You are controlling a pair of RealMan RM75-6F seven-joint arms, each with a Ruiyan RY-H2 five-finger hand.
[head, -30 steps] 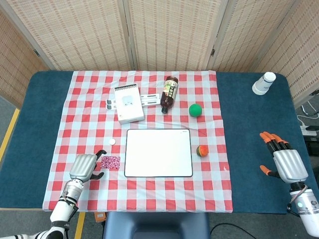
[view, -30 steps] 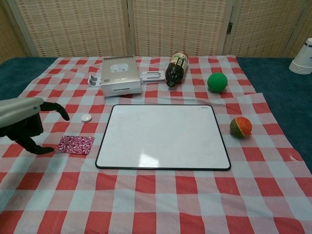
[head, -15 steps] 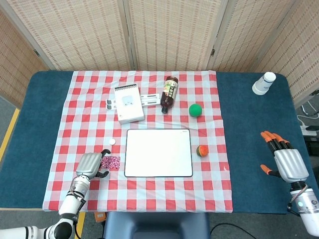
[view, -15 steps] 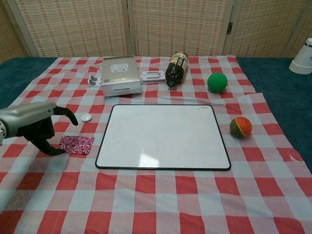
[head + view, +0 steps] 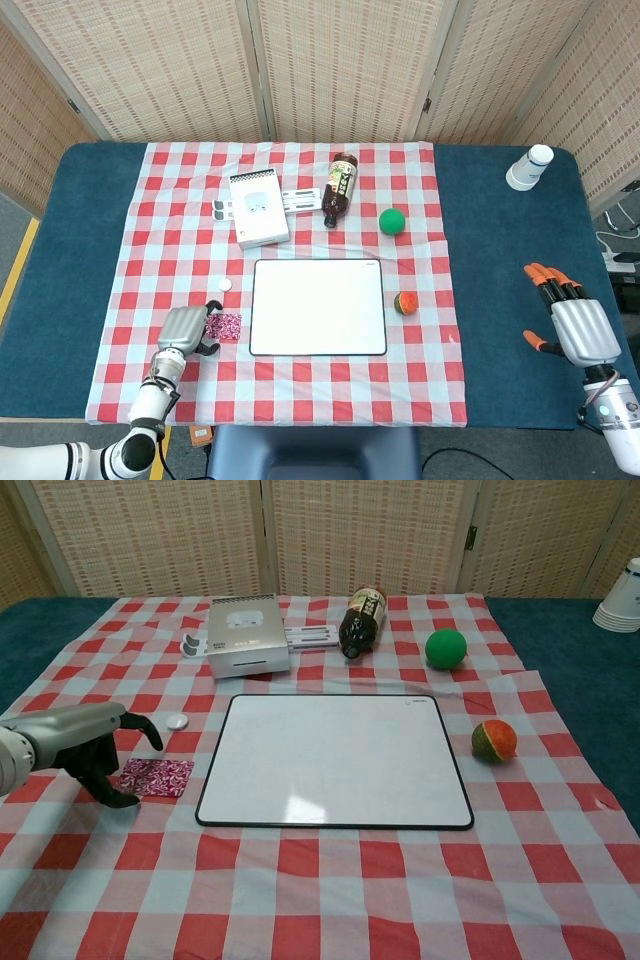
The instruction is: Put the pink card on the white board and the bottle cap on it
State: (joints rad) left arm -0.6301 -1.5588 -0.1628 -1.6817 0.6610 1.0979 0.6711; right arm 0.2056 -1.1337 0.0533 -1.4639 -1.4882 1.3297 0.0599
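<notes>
Head view first: the left hand (image 5: 186,329) has slid in from the left over the last second and now sits right at the left edge of the pink card (image 5: 225,325), fingers curled down toward the checked tablecloth (image 5: 440,330). From up here I cannot tell whether a fingertip is already on the card or only beside it; nothing is lifted, so I would call the hand empty, with its fingers apart. The card lies flat on the cloth, just left of the white board (image 5: 318,306) and not yet on it. The white bottle cap (image 5: 226,285) sits a little further back, near the board's far left corner. Far off over the blue table edge, the right hand (image 5: 574,325) hovers spread and holding nothing, unmoved.

Chest view shows it better. The left hand (image 5: 85,750) arches over the card's left end (image 5: 155,777), thumb low by the near corner, another finger reaching over toward the bottle cap (image 5: 177,721). A second ago it hung further left. The card itself has not shifted. I'd judge the pick-up is about to start, and a thin card flat on cloth may be awkward to pinch. The board (image 5: 335,760) lies bare just beside it.
</notes>
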